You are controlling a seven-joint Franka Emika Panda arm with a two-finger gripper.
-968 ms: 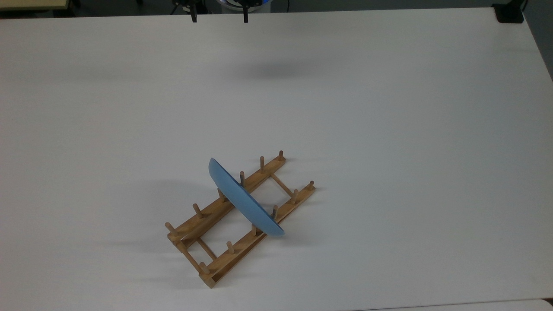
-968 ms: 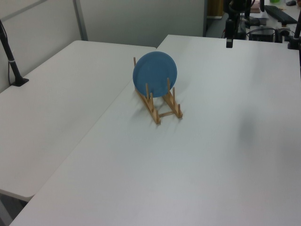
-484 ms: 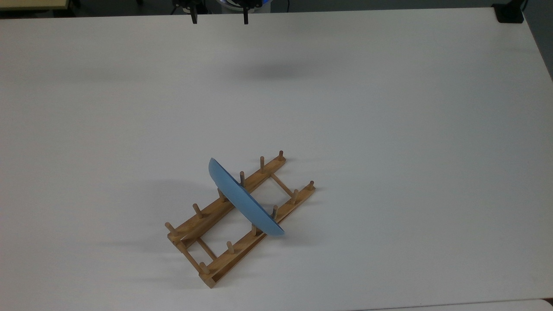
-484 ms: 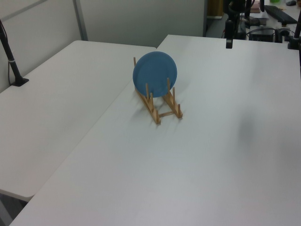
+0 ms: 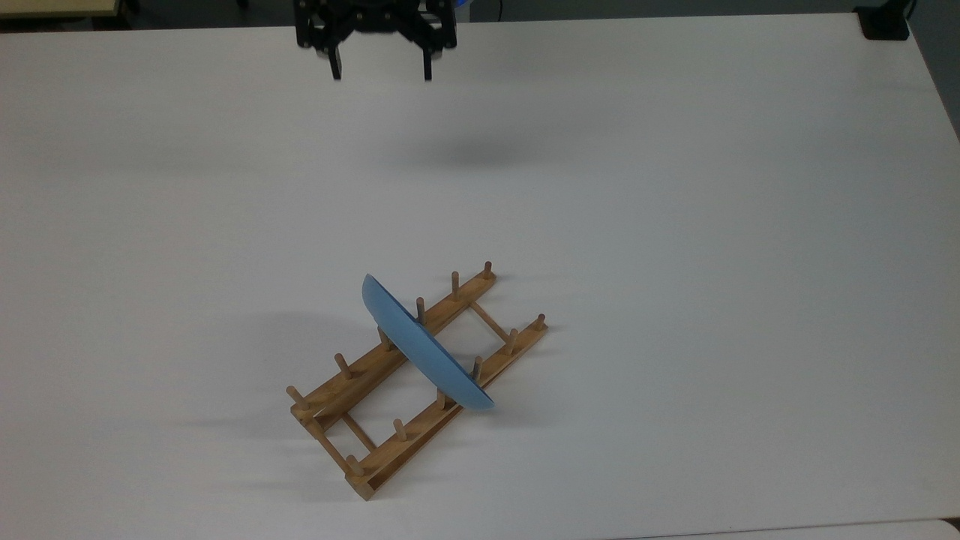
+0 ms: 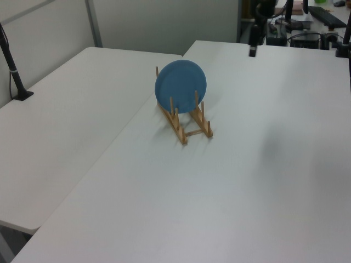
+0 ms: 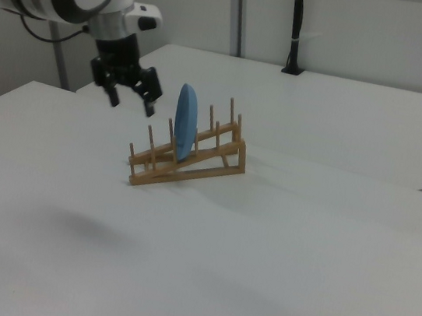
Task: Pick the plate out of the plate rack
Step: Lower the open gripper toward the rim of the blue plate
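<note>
Your black two-finger gripper [image 5: 381, 75] with fingers apart, well above the white bench [image 5: 675, 225], far from the round light-blue plate [image 5: 424, 351] upright in the light-brown wooden plate rack [image 5: 420, 379].

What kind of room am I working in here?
Probably a lab or office workspace, not a kitchen: plain white tables pushed together, grey partition walls, and a desk with a keyboard behind, with a lone plate rack set out.

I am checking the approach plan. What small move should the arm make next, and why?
Probably carry the hand toward the plate, keeping it high. Its fingers are open and hold nothing, it hangs over the table's far edge in the top view, and the plate stands on edge between the pegs of the plate rack.
</note>
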